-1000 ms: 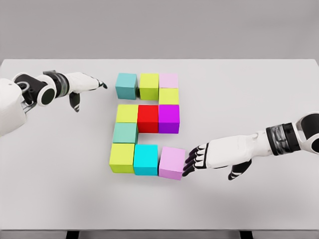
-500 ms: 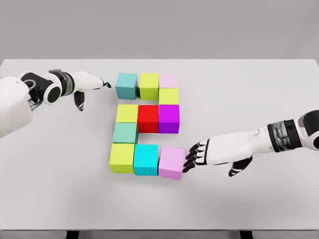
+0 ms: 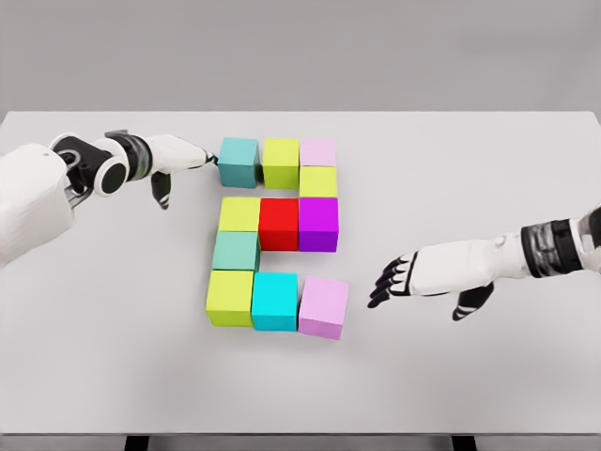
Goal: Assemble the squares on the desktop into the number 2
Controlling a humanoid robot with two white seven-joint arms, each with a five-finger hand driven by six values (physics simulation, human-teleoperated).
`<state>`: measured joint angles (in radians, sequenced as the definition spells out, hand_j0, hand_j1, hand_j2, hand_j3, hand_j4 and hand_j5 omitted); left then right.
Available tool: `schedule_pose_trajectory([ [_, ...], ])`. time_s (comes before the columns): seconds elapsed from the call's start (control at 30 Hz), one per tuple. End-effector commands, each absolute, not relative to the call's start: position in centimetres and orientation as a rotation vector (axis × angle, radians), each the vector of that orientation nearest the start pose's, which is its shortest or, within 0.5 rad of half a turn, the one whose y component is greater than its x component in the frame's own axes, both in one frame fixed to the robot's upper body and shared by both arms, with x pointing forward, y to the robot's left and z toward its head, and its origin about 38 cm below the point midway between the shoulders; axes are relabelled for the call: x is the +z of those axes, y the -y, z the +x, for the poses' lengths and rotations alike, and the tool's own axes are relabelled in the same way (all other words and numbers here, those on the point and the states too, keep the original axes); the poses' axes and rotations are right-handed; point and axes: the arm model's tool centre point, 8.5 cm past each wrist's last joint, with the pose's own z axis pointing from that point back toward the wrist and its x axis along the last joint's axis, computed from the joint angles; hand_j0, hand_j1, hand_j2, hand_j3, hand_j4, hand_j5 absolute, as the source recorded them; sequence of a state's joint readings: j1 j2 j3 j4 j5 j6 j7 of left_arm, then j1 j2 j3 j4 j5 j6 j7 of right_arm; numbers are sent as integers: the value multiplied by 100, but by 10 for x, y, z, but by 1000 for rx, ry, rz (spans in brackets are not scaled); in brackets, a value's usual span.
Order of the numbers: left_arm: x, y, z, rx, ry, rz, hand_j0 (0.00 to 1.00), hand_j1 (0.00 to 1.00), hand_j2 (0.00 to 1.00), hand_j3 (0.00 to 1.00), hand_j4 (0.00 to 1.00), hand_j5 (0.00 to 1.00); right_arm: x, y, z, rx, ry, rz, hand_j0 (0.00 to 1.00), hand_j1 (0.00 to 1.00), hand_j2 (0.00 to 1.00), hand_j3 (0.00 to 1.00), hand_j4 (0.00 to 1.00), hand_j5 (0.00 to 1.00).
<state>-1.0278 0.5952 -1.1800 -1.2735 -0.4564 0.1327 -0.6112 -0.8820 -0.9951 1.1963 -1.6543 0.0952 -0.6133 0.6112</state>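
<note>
Coloured cubes on the white table (image 3: 488,169) stand in the shape of a 2. Top row: teal cube (image 3: 238,161), lime cube (image 3: 281,161), pale pink cube (image 3: 318,152). A yellow-green cube (image 3: 318,181) sits below it. Middle row: yellow cube (image 3: 239,214), red cube (image 3: 279,224), purple cube (image 3: 318,224). A teal-green cube (image 3: 236,251) links down to the bottom row: lime cube (image 3: 230,298), cyan cube (image 3: 275,301), lilac cube (image 3: 324,307). My left hand (image 3: 192,158) is open, its fingertips touching the top teal cube's left side. My right hand (image 3: 394,282) is open, a short gap right of the lilac cube.
The table's front edge runs along the bottom of the view. Bare tabletop lies on both sides of the cube figure.
My left hand has moved right until its fingertips reach the top teal cube. My right hand has drawn back to the right, off the lilac cube, which still sits beside the cyan one.
</note>
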Motion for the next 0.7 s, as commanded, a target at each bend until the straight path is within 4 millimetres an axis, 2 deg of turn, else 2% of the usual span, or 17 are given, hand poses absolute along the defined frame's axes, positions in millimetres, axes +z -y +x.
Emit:
schedule_pose_trajectory([
  [0.0,178,-222,512,-1946,810,628,100,100,100,100,100,100,181,251,364,-3200,-1651,-224,100,100,100,100,100,100],
  [0.3,173,-229,515,-1932,787,633,100,100,100,100,100,100,185,239,365,-3158,-1665,-237,100,100,100,100,100,100],
  [0.67,171,-219,516,-1935,795,620,100,100,100,100,100,100,190,235,367,-3138,-1681,-231,100,100,100,100,100,100],
])
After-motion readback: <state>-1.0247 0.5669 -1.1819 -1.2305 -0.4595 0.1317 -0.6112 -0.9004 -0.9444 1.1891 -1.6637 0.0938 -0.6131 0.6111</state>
